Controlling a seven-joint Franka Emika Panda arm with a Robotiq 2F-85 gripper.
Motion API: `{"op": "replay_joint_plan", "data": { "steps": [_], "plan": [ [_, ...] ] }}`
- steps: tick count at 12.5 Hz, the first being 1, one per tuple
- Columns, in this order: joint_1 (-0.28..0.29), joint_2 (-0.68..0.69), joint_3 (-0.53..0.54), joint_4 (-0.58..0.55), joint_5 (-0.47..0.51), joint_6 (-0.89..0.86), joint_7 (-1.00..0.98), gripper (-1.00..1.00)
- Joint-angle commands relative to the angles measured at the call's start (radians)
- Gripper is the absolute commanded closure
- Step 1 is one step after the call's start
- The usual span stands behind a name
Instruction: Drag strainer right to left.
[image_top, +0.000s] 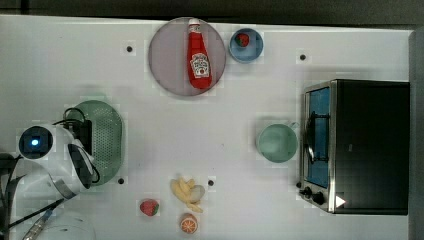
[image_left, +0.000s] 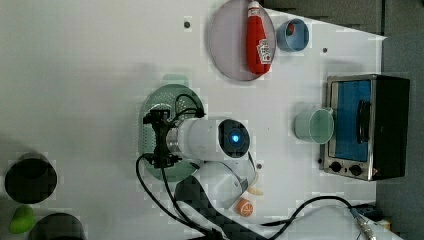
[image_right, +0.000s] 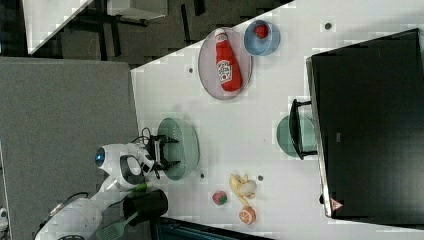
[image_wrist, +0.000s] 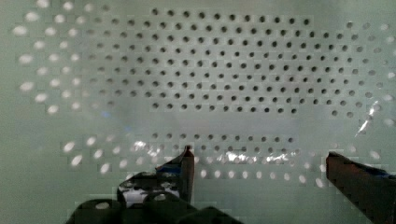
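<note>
The pale sage-green oval strainer (image_top: 111, 135) lies at the top view's left, its perforated inside facing up. My gripper (image_top: 90, 146) reaches down into it from the arm at the top view's left edge. In the wrist view the dotted strainer floor (image_wrist: 224, 70) spreads behind the gripper (image_wrist: 258, 154), which is open, its two dark fingertips wide apart with nothing held between them. In the left view the gripper (image_left: 160, 140) sits over the strainer (image_left: 172, 97). The right view has the gripper (image_right: 167, 150) inside the strainer (image_right: 189, 142) on its arm side.
A mauve plate (image_top: 167, 60) carrying a ketchup bottle (image_top: 199, 56) and a blue bowl (image_top: 246, 50) with a strawberry stand at the back. A green cup (image_top: 276, 143) sits beside the toaster oven (image_top: 360, 145). Bananas (image_top: 187, 192), a strawberry (image_top: 149, 207) and an orange half (image_top: 188, 223) lie near the front.
</note>
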Motion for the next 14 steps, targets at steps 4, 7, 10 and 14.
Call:
{"op": "replay_joint_plan", "data": {
  "steps": [4,7,10,14],
  "plan": [
    [0.033,-0.11,-0.091,0.033,-0.066,-0.113,-0.188,-1.0],
    [0.025,-0.29,-0.21,0.03,-0.073,-0.308,-0.427,-1.0],
    [0.005,-0.492,-0.367,0.034,-0.074,-0.534,-0.693,-1.0],
    [-0.031,-0.712,-0.615,0.048,-0.142,-0.752,-1.037,-1.0]
  ]
}}
